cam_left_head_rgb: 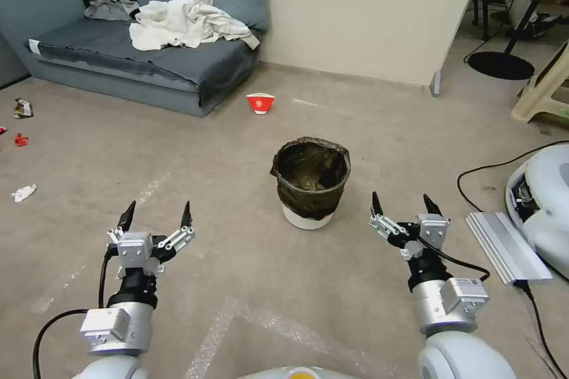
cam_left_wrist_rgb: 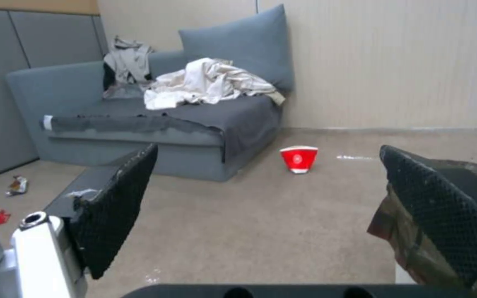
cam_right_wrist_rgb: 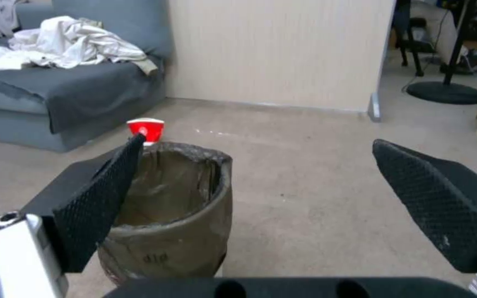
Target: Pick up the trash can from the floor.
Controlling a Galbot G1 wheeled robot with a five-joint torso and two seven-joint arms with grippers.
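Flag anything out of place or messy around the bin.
The trash can stands upright on the floor. Scattered litter lies at the left: a crumpled white scrap, red bits, a wrapper. A red-and-white bowl sits beyond.

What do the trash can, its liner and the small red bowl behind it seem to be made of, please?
The trash can looks like smooth white plastic, judging by its even, slightly shiny base. Its liner appears to be thin dark plastic film, crinkled and folded over the rim. The red bowl looks like printed paper or thin card, with a matte surface and a crisp rim, though plastic cannot be ruled out.
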